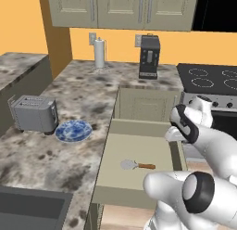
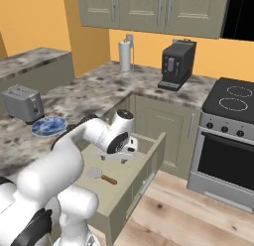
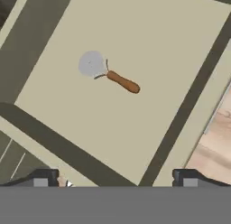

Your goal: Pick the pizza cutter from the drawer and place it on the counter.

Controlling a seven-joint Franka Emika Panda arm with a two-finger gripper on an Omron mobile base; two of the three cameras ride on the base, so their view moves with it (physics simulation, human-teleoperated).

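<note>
Currently, item: pizza cutter (image 3: 106, 76), flat on the floor of the open drawer (image 1: 115, 178), upper middle of the hand view; nothing else inside. Gripper (image 3: 115, 180) hovers above, jaws released and spread wide, empty. Advice: descend squarely over the wooden handle, straddle it crosswise, then close. Worktop (image 1: 51, 155) awaits.
</note>
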